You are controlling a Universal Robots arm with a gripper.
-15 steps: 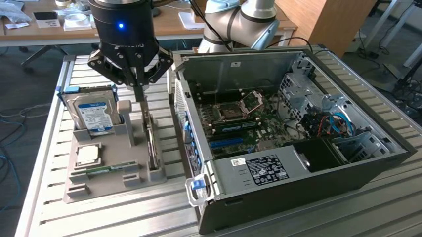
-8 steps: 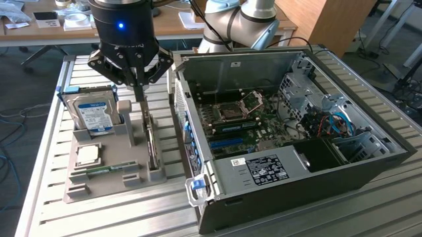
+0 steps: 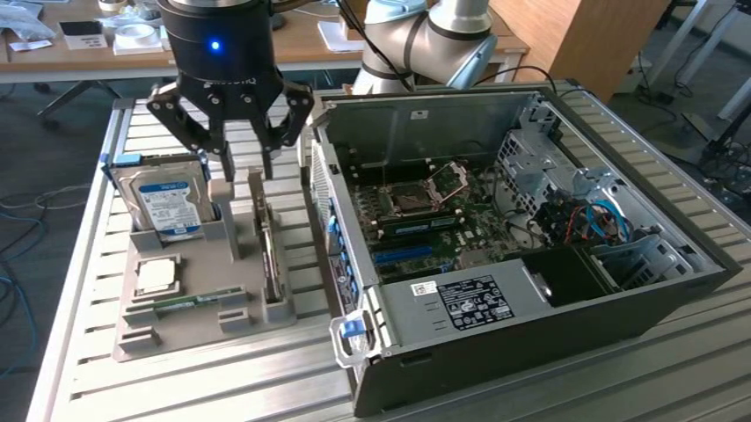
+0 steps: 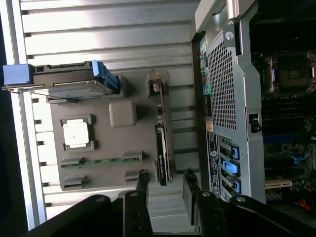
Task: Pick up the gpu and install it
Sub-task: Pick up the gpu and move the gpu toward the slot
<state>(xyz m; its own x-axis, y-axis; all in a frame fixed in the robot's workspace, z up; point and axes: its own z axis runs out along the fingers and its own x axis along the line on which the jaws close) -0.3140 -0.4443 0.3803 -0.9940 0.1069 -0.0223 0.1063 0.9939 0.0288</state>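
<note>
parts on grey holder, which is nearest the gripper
The gpu, the thin card on edge beside the computer case; the gripper hangs at its end. Hard drive, processor and memory stick sit farther off.

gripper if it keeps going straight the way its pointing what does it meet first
Probably the gpu, standing on edge in the grey tray. The open gripper lines up over one end of it, fingers either side. Depth is unclear, so the fingers may reach the tray instead.
</note>
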